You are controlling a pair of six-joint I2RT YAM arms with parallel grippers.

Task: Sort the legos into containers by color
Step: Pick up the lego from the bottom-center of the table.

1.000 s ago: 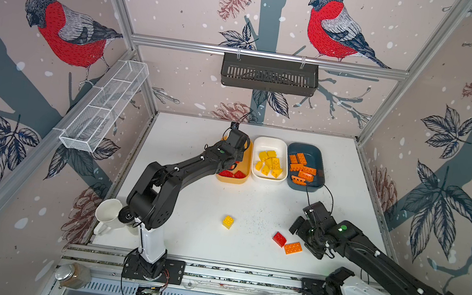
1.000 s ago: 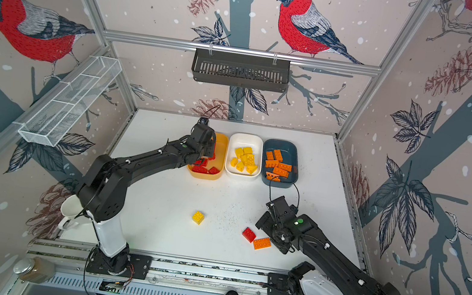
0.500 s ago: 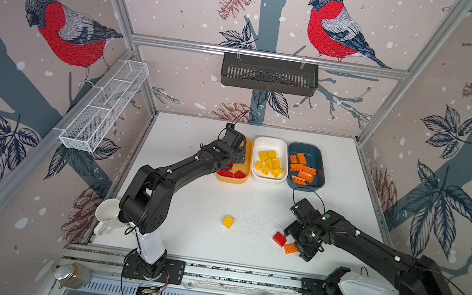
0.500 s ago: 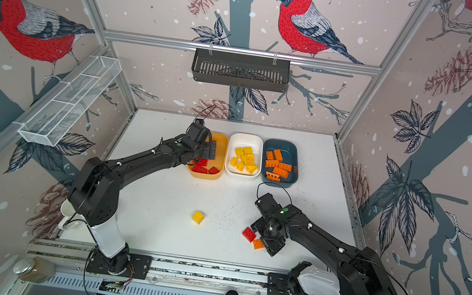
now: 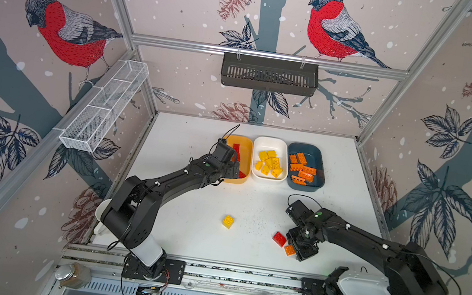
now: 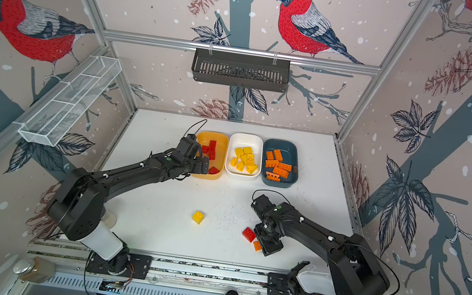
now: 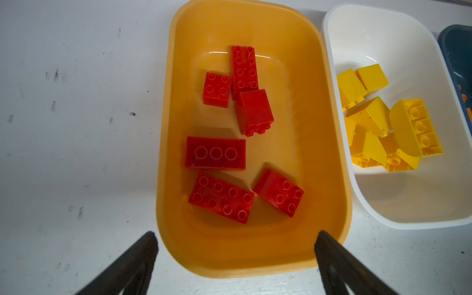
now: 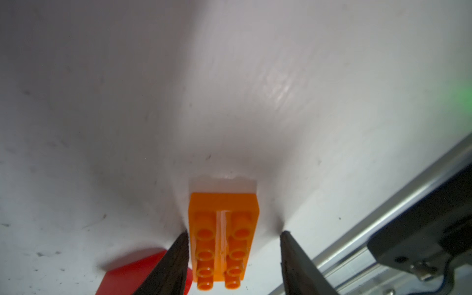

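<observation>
The right gripper [image 8: 235, 233] is down at the counter [image 5: 251, 207], partly open, with its jaws on either side of a loose orange brick [image 8: 222, 204]. In the right wrist view one finger [image 8: 176, 255] touches the brick's long side, while the other finger [image 8: 296, 255] stands off it with a strip of bare counter between, so the brick is straddled but not clamped. It lies flat, studs up, lengthwise between the fingers. A red brick [image 8: 132, 273] sits just beside that touching finger, on its outer side. In both top views the orange brick [image 5: 289, 250] shows at the gripper's tip near the counter's front edge, the red brick [image 5: 279, 239] next to it, and a yellow brick [image 5: 227, 221] lies alone, well apart toward the left arm's side

The left gripper [image 7: 236, 235] hangs wide open and holds nothing, over the near end of the yellow-orange tray [image 7: 301, 38]. Six red bricks [image 7: 214, 153] lie inside that tray, ahead of the fingertips. Just beside it stands the white tray [image 7: 408, 204] holding a heap of yellow bricks [image 7: 370, 122], and beyond that the teal tray [image 5: 317, 157] with orange bricks [image 5: 304, 171]. The three trays stand in a row at the back of the counter, well apart from the right gripper
</observation>
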